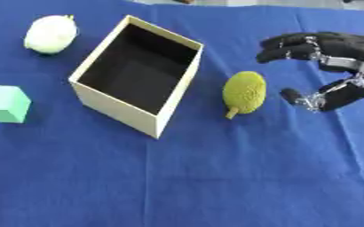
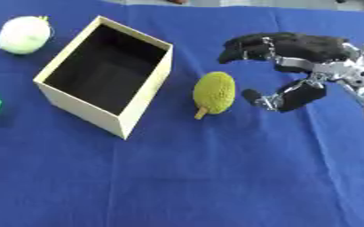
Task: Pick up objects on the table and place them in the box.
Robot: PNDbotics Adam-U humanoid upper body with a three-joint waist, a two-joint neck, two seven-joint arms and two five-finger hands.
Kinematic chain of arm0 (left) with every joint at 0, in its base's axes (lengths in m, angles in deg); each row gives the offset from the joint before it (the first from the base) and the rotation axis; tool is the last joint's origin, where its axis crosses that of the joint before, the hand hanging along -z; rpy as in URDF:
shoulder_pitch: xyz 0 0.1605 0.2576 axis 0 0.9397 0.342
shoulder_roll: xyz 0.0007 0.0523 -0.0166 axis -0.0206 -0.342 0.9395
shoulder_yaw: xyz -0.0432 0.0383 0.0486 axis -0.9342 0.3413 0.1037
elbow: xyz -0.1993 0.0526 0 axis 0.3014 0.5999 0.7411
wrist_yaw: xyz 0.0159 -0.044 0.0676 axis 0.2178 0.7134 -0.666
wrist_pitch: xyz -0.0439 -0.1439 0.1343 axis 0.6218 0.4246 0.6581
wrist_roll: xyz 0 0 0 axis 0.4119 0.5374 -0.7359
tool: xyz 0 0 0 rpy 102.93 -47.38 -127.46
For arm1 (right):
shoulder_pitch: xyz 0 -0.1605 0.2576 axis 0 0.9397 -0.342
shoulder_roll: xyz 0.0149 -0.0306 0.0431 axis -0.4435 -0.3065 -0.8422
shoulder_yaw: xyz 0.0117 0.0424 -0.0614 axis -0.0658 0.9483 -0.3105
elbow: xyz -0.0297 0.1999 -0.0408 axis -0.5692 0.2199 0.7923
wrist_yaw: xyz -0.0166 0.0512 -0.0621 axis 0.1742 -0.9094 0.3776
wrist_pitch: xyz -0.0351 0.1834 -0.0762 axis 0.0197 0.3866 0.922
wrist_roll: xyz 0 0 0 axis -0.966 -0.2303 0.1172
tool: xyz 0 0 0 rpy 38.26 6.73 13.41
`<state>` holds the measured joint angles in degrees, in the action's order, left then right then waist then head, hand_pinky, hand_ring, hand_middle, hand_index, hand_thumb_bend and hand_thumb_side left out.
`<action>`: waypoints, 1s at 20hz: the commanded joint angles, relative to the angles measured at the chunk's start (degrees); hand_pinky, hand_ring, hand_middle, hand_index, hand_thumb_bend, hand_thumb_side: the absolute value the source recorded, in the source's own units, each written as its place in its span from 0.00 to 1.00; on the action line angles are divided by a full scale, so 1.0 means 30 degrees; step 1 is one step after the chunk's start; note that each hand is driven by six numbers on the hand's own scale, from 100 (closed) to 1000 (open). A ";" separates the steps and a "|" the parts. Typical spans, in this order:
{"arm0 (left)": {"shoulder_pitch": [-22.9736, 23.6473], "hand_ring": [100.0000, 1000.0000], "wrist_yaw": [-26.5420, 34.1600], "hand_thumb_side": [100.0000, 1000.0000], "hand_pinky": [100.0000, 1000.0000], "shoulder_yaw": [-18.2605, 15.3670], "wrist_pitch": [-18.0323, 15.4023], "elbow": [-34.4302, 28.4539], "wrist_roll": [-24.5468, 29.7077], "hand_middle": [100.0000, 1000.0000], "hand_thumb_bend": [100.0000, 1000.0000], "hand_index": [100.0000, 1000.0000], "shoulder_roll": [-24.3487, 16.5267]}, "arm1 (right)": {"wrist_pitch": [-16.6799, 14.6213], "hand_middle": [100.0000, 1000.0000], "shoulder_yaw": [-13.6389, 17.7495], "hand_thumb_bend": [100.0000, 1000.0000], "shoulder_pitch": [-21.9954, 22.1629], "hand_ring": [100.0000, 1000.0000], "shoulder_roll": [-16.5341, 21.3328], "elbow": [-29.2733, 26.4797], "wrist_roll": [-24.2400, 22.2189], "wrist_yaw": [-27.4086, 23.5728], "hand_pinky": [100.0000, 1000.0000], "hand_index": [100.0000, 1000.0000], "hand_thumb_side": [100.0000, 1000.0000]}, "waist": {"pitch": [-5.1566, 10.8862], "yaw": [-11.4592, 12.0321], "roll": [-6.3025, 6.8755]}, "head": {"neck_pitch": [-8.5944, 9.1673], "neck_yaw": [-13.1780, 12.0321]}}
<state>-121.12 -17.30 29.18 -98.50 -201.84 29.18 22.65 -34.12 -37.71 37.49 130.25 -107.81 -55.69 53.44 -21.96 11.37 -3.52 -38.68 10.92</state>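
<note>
A cream box (image 1: pixel 170 107) with a dark, empty inside stands open on the blue cloth, left of centre. Just right of it lies a bumpy yellow-green fruit (image 1: pixel 243 93) with a short stem. My right hand (image 2: pixel 298 53) hovers to the right of that fruit, open, with fingers arched above and thumb below, a small gap away from it. A pale round fruit (image 1: pixel 51 33) lies at the far left, beyond the box. A green cube (image 1: pixel 5 103) sits at the left edge. My left hand does not show.
Blue cloth (image 1: pixel 216 177) covers the whole table, with a broad bare stretch across the near half.
</note>
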 commanded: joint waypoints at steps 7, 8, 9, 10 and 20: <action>-0.0349 0.77 0.0232 0.52 0.77 0.0050 0.0016 -0.0363 0.0275 0.68 0.00 0.87 -0.0031 | -0.0171 0.86 -0.0084 0.00 -0.1071 1.00 -0.0071 0.1131 -0.0378 0.0641 1.00 0.95 0.11 | 0.0142 0.0309 -0.0076 | 0.0365 0.0238; -0.0357 0.77 0.0247 0.52 0.77 0.0054 0.0030 -0.0363 0.0293 0.68 0.00 0.87 -0.0015 | -0.0226 0.86 -0.0110 0.00 -0.1153 1.00 -0.0126 0.1241 -0.0310 0.0820 1.00 0.95 0.11 | 0.0121 0.0340 -0.0094 | 0.0359 0.0279; -0.0371 0.77 0.0263 0.52 0.77 0.0059 0.0036 -0.0363 0.0310 0.68 0.00 0.87 -0.0001 | -0.0270 0.86 -0.0124 0.00 -0.1254 1.00 -0.0183 0.1347 -0.0197 0.1000 1.00 0.95 0.11 | 0.0098 0.0374 -0.0111 | 0.0360 0.0331; -0.0386 0.77 0.0279 0.52 0.77 0.0063 0.0038 -0.0363 0.0327 0.68 0.00 0.87 0.0011 | -0.0308 0.86 -0.0130 0.00 -0.1355 1.00 -0.0231 0.1446 -0.0029 0.1200 1.00 0.95 0.11 | 0.0079 0.0402 -0.0125 | 0.0366 0.0371; -0.0432 0.77 0.0420 0.52 0.77 0.0065 0.0085 -0.0363 0.0434 0.68 0.00 0.87 0.0146 | -0.1012 0.87 -0.0479 0.00 -0.1593 1.00 -0.0809 0.2767 0.0615 0.3384 1.00 0.96 0.12 | -0.0088 0.0637 -0.0237 | 0.0351 0.0535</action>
<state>-121.63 -16.52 29.51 -98.29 -201.84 30.29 23.39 -36.85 -39.55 33.20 126.70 -99.63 -53.97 62.78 -23.32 13.29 -4.37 -38.22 12.36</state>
